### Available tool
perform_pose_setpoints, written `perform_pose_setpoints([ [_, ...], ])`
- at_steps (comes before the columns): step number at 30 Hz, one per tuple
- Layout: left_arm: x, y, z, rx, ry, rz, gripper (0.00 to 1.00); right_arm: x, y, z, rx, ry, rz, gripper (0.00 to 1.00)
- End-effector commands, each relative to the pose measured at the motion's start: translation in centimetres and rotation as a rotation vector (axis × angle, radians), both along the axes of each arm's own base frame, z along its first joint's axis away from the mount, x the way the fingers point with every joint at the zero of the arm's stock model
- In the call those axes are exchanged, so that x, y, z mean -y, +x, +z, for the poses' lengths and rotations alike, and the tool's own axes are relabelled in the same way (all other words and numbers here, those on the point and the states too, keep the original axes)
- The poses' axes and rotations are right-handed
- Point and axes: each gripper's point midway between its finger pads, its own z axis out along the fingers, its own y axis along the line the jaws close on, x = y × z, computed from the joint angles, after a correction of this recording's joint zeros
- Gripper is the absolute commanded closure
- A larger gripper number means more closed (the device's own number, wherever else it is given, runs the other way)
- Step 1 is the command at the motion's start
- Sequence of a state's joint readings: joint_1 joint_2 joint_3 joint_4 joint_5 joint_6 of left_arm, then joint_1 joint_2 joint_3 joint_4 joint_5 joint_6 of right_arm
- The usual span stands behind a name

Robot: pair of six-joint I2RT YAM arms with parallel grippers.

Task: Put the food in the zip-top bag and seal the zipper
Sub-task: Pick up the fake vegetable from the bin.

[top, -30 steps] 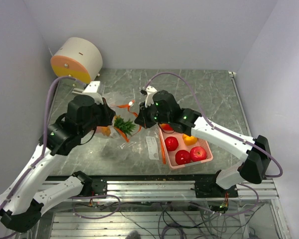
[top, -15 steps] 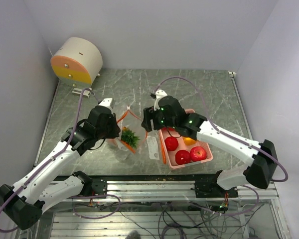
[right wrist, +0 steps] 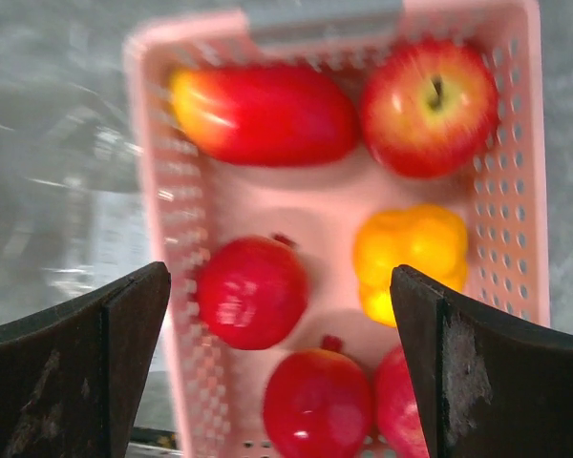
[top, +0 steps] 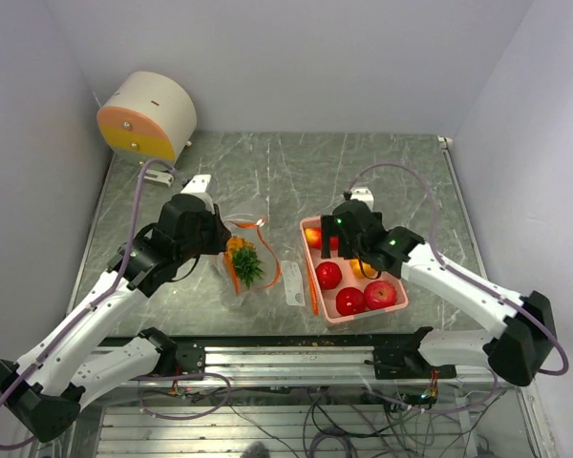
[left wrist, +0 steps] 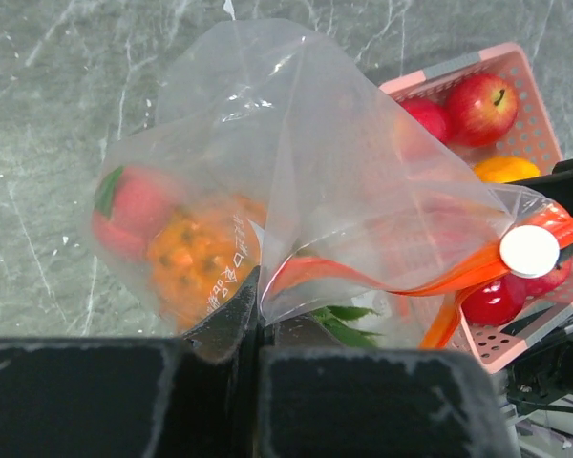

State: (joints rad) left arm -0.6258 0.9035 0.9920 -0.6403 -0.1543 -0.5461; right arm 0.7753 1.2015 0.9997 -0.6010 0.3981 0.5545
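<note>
Right hand (right wrist: 282, 367): jaws spread wide, gripping nothing, poised directly above the pink basket (right wrist: 530, 191). It is judged to be positioned for the next pick.

Basket contents: a red apple (right wrist: 428, 107) among other red fruits, a yellow pepper (right wrist: 411, 253) and a red-and-yellow fruit (right wrist: 267, 113). None of this food is bagged yet.

Left hand (left wrist: 258, 315): clamped on an edge of the zip-top bag (left wrist: 344, 172), apparently to keep its mouth propped toward the basket.

Bag contents: bumpy orange fruit (left wrist: 196, 262) with green leaves, and a pink peach (left wrist: 134, 215). The orange zipper (left wrist: 363, 277) is unsealed.

Far left of the table (top: 401, 181): a cream-and-orange drum (top: 148, 114), not involved.
</note>
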Motion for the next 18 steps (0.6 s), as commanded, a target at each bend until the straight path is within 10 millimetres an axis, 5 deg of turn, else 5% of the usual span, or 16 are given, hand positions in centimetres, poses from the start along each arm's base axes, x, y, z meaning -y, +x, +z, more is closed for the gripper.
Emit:
perform_pose_setpoints([
  [1,1.5,0.2,-0.9,-0.005,-0.036,-0.052,0.93,3.2,-0.5,-4.7,-0.121,-0.083,-0.1,0.0],
  [18,1.0,-0.4,-2.4,-0.028,-0.014,-0.051,0.93,6.8,0.3,-11.3,-0.252,-0.147,-0.181,0.0],
])
